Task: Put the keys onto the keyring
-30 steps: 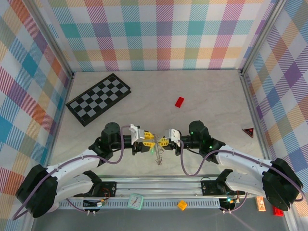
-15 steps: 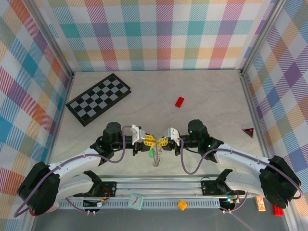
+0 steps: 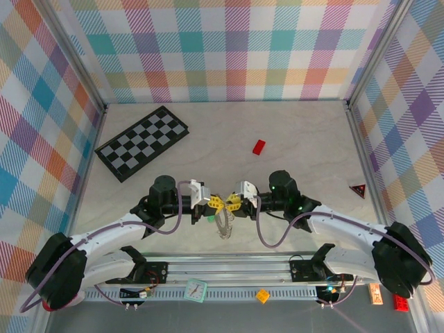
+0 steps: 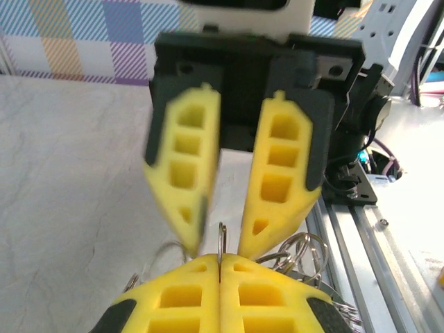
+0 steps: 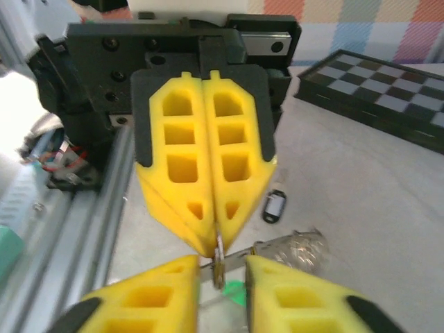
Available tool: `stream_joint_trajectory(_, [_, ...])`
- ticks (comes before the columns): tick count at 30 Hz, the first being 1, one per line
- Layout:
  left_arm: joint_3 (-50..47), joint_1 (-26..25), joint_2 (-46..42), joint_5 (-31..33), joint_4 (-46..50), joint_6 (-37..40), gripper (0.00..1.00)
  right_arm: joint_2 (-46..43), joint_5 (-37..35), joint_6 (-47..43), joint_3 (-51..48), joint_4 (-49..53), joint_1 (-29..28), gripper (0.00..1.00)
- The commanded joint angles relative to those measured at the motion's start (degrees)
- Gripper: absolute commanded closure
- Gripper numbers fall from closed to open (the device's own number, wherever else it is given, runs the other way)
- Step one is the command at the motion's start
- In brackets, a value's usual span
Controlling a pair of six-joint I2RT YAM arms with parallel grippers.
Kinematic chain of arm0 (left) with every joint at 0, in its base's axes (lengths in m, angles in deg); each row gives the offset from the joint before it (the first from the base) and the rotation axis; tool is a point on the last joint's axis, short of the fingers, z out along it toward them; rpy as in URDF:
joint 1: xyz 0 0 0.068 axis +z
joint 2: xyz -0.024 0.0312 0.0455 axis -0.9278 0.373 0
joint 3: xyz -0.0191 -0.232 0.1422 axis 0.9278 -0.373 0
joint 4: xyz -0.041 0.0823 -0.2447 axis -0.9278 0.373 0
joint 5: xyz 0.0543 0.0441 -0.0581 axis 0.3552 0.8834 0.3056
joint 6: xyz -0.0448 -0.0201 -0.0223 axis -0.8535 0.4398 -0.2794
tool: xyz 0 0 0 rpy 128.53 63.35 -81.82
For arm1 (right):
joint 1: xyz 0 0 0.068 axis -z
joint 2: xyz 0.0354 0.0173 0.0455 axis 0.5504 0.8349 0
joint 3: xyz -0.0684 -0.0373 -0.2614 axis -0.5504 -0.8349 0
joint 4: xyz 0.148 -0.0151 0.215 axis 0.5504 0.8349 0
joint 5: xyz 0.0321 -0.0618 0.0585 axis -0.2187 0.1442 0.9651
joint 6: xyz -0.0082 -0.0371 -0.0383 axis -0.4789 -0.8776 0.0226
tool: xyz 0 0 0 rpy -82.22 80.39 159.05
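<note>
We see the left gripper (image 3: 216, 202) with jaws clamped on the keyring (image 3: 223, 226); the right gripper (image 3: 234, 201) faces it closely, jaws apart.

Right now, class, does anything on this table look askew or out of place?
The chequerboard lies askew, far left. A small red block sits stray on its own. The black-headed key lies flat beside the keyring.

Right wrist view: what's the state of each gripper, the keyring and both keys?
left gripper: shut on the keyring's edge.
right gripper: open, fingers either side of that edge.
keyring: pinched at one edge, rest trailing below.
black-headed key: lying on the table, not gripped.
green-headed key: beneath the grippers; on the ring or not, cannot tell.
</note>
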Motion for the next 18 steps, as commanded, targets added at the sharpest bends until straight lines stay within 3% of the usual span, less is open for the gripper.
stream_joint_trajectory(1, [5.05, -1.49, -2.50, 2.70, 7.02, 4.64, 1.00, -2.72, -7.56, -7.08, 5.02, 12.75, -0.51, 0.72])
stream_joint_trajectory(7, [11.50, -4.66, -1.87, 10.27, 22.93, 11.08, 1.00, -3.11, -7.86, -10.83, 9.68, 23.37, -1.08, 0.71])
stream_joint_trajectory(18, [14.73, -5.48, -1.34, 12.38, 27.38, 12.94, 1.00, -1.77, -6.13, -12.62, 11.64, 25.79, -2.25, 0.76])
